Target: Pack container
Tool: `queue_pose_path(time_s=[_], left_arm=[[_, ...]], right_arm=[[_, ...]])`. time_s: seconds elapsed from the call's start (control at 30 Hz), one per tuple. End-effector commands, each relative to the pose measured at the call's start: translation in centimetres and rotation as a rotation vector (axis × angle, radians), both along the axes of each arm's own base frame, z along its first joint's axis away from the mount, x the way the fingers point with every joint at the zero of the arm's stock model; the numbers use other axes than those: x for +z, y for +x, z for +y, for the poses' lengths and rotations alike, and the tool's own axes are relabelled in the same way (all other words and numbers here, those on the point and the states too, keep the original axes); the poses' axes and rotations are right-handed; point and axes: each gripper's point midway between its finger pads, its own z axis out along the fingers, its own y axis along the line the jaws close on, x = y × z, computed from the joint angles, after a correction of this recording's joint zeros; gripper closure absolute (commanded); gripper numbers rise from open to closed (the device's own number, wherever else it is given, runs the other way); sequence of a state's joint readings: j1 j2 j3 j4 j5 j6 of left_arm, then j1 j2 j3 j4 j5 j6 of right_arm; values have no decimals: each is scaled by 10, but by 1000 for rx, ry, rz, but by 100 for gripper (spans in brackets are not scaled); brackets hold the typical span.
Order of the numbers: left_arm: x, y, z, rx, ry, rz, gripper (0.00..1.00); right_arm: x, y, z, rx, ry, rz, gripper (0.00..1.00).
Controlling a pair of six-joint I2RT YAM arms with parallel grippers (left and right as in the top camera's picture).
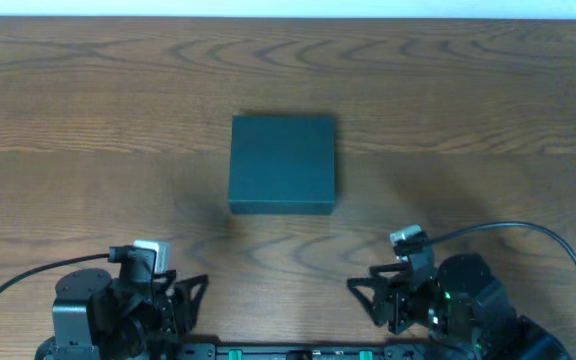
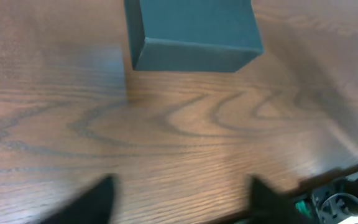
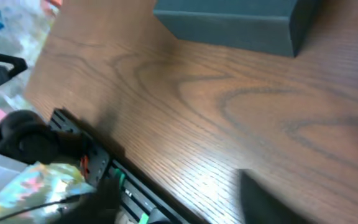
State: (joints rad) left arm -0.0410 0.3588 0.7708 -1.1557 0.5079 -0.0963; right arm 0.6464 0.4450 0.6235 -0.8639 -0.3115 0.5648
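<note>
The container (image 1: 283, 163) is a dark teal-green square box with its lid shut, lying flat on the wooden table at the middle. It shows at the top of the left wrist view (image 2: 191, 31) and of the right wrist view (image 3: 235, 22). My left gripper (image 1: 190, 296) is open and empty near the front edge, left of the box and well short of it; its fingers (image 2: 179, 199) frame bare wood. My right gripper (image 1: 365, 290) is open and empty near the front edge, right of the box; it also shows in the right wrist view (image 3: 179, 199). Shiny, colourful plastic packets are in view beyond the table's edge, at the left of the right wrist view.
The wooden table (image 1: 88, 120) runs across the whole overhead view. A black rail with green parts (image 3: 117, 180) runs along the front edge between the two arm bases. A black cable (image 1: 528, 232) loops from the right arm.
</note>
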Motion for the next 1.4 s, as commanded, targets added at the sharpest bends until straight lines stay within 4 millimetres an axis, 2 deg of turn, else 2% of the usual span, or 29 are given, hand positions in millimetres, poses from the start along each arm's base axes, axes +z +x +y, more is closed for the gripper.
queue_pose_path(time_s=[0.0,0.13,0.57,0.7,0.8,0.9,1.0,1.1,1.37], left_arm=[[1,2,-2,100,-103,66,5],[-1,0,-1,215,-200,157,5],[-2,0,0,217,-193,156,5],[6,20,26,285,-48,-4,5],[25,41,37,151,182,-299,5],[12,51,57,180,336,-381,5],[-13,59,76,277,387,-395,5],[-33,65,81,304,388,-408,5],[-73,84,83,323,377,-431,5]], right_arm=[[-4,1,-2,-56,18,46,1],[-4,1,-2,-56,18,47,1],[-4,0,-2,-56,16,49,1],[-4,0,-2,-56,16,49,1],[-4,0,-2,-56,16,49,1],[-4,0,-2,-56,16,49,1],[-4,0,-2,-56,16,49,1],[-4,0,-2,-56,16,49,1],[-4,0,-2,-56,16,49,1]])
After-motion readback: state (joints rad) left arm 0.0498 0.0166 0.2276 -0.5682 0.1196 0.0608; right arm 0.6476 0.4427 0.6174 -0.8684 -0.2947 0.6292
